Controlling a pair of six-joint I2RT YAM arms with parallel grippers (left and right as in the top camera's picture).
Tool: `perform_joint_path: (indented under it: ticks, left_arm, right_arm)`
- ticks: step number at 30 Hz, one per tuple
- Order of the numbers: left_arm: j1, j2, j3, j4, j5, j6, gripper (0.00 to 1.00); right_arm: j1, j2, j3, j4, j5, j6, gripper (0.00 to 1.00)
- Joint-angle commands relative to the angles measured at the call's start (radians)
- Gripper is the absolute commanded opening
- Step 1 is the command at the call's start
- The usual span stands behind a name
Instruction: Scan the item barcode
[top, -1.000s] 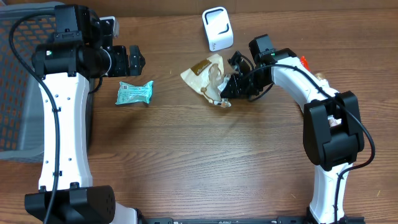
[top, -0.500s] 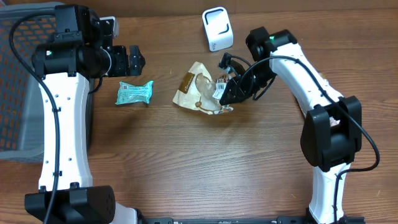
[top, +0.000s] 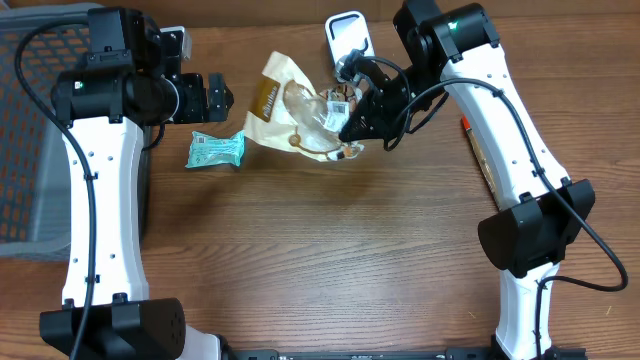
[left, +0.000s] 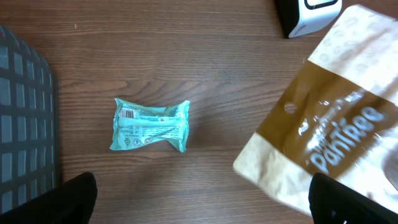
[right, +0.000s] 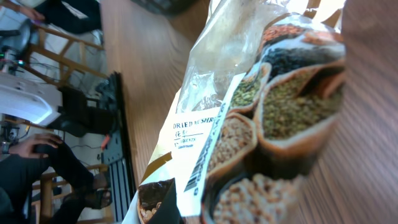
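Note:
A tan and brown snack pouch (top: 283, 108) with a clear window hangs off the table, with my right gripper (top: 352, 126) shut on its right edge. It is just in front of the white scanner (top: 347, 40) at the back centre. The right wrist view is filled by the pouch (right: 273, 106), and its white barcode label (right: 208, 149) faces the camera beside one dark finger (right: 177, 208). A teal packet (top: 215, 149) lies flat on the table. My left gripper (top: 222, 97) hovers open above it, apart from it. The left wrist view holds the teal packet (left: 150, 125), the pouch (left: 329, 124) and the scanner (left: 309, 12).
A grey mesh basket (top: 20, 130) stands along the left edge and shows in the left wrist view as the basket (left: 25, 124). A long brown item with an orange tip (top: 478, 150) lies at the right, under the right arm.
The right arm has lifted the pouch off the table and carried it left and back, up to the scanner. The left arm has not moved.

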Motion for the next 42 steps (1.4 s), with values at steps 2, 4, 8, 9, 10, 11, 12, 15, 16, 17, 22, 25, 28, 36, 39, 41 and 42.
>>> perform_joint_path:
  ticks: [2,4,8,9,10,11,12,15,16,17,22,25,28,36,39,41,42]
  left_arm:
    - [-0.008,-0.001,0.015,0.004,-0.002,-0.006,1.00]
    - [-0.008,-0.001,0.015,0.004,-0.002,-0.005,1.00]
    - [-0.008,-0.001,0.015,0.004,-0.002,-0.006,1.00]
    - [-0.008,-0.001,0.015,0.004,-0.002,-0.006,1.00]
    - [-0.008,-0.001,0.015,0.004,-0.002,-0.006,1.00]
    - [-0.008,-0.001,0.015,0.004,-0.002,-0.006,1.00]
    - [-0.008,-0.001,0.015,0.004,-0.002,-0.006,1.00]
    - [-0.008,-0.001,0.015,0.004,-0.002,-0.006,1.00]
    - [-0.008,-0.001,0.015,0.004,-0.002,-0.006,1.00]
    - [-0.008,-0.001,0.015,0.004,-0.002,-0.006,1.00]
    - [-0.008,-0.001,0.015,0.004,-0.002,-0.006,1.00]
    - [-0.008,-0.001,0.015,0.004,-0.002,-0.006,1.00]
    - [-0.008,-0.001,0.015,0.004,-0.002,-0.006,1.00]
    - [-0.008,-0.001,0.015,0.004,-0.002,-0.006,1.00]
    - [-0.008,-0.001,0.015,0.004,-0.002,-0.006,1.00]
    - [-0.008,0.000,0.015,0.004,-0.002,-0.006,1.00]
    - [-0.008,-0.001,0.015,0.004,-0.002,-0.006,1.00]
  right_arm:
    - [0.001,-0.046,0.031,0.001,-0.109,-0.051,0.04]
    - [0.002,-0.060,0.031,0.001,-0.112,-0.051,0.04]
    - [0.001,-0.089,0.031,0.001,-0.111,-0.051,0.04]
    - [0.001,-0.097,0.031,0.001,-0.111,-0.051,0.04]
    - [0.001,-0.101,0.031,0.001,-0.111,-0.051,0.04]
    - [0.001,-0.107,0.031,0.001,-0.111,-0.051,0.04]
    - [0.001,-0.110,0.031,0.001,-0.111,-0.051,0.04]
    - [0.001,-0.119,0.031,0.001,-0.111,-0.051,0.04]
    - [0.001,-0.121,0.031,0.001,-0.111,-0.051,0.04]
    - [0.001,-0.121,0.031,0.001,-0.111,-0.051,0.04]
    - [-0.001,-0.120,0.030,0.013,-0.055,-0.049,0.04]
    - [0.000,-0.114,0.026,0.057,0.057,0.040,0.04]
    - [0.009,-0.107,-0.008,0.137,0.144,0.169,0.04]
    - [0.032,-0.097,-0.214,0.330,0.363,0.417,0.04]
    - [0.032,-0.097,-0.323,0.389,0.344,0.419,0.04]
    - [0.033,-0.097,-0.406,0.433,0.309,0.420,0.04]
    - [0.033,-0.097,-0.432,0.447,0.299,0.430,0.04]
